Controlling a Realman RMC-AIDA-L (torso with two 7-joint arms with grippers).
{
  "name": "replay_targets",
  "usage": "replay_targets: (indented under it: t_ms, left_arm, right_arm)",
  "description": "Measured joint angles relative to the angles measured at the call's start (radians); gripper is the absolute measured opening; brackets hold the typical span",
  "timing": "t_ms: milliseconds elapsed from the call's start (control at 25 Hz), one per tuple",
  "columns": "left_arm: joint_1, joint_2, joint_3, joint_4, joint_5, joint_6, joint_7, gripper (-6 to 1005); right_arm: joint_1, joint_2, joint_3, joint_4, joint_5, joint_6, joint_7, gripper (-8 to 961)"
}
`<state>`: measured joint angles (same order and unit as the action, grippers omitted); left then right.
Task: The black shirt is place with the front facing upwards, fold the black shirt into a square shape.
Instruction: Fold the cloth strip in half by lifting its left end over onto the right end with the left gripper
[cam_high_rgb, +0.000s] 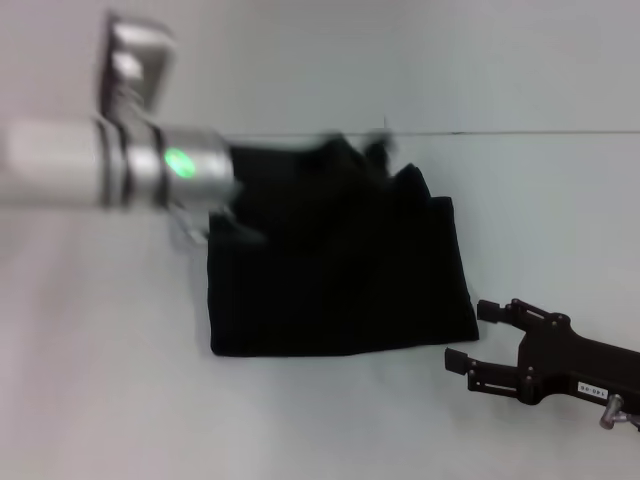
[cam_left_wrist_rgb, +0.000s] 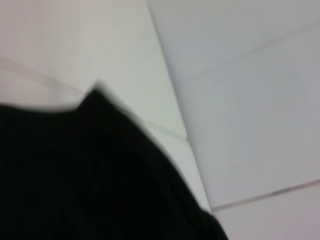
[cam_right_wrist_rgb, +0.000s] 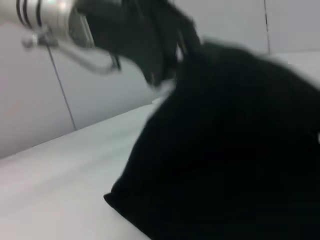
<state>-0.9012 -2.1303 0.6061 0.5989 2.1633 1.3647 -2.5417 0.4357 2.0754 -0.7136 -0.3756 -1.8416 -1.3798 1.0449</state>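
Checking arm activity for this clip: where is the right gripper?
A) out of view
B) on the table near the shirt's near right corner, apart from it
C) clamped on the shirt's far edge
B: the right gripper sits open beside the black shirt, not touching it.

White left forearm (cam_high_rgb: 50, 165) ending in a silver metal cuff (cam_high_rgb: 165, 165) with dark rings and a glowing green dot; grey block above. Thin silver bracket below the cuff in the right wrist view. Matte black right end effector (cam_high_rgb: 485, 338): two flat-tipped fingers, linkage frame, small white label, silver screw.
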Motion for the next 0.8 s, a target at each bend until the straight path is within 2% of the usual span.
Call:
replay_targets:
  t_ms: [80, 120, 160, 280, 600, 800]
  left_arm:
    - [0.006, -0.034, 0.016, -0.068, -0.012, -0.059, 0.039, 157]
    - [0.003, -0.036, 0.021, -0.185, -0.042, -0.115, 0.107, 160]
    - [0.003, -0.036, 0.021, -0.185, -0.042, -0.115, 0.107, 163]
    - [0.004, -0.033, 0.021, -0.319, -0.074, -0.167, 0.195, 172]
    - [0.034, -0.035, 0.015, -0.324, -0.125, -0.130, 0.253, 195]
    - [0.027, -0.039, 0.019, -0.329, -0.128, -0.111, 0.276, 209]
  right_arm:
    - [-0.004, 0.004, -0.003, 0.002, 0.000, 0.001, 0.000, 944]
    - [-0.006, 0.007, -0.004, 0.002, 0.000, 0.003, 0.000, 943]
    - [-0.008, 0.010, -0.003, 0.003, 0.000, 0.004, -0.001, 943]
    - [-0.008, 0.012, 0.000, 0.004, 0.000, 0.006, -0.001, 942]
    - [0.009, 0.012, 0.048, 0.010, 0.009, 0.042, 0.020, 938]
    - [0.031, 0.005, 0.135, 0.010, 0.010, 0.041, 0.209, 936]
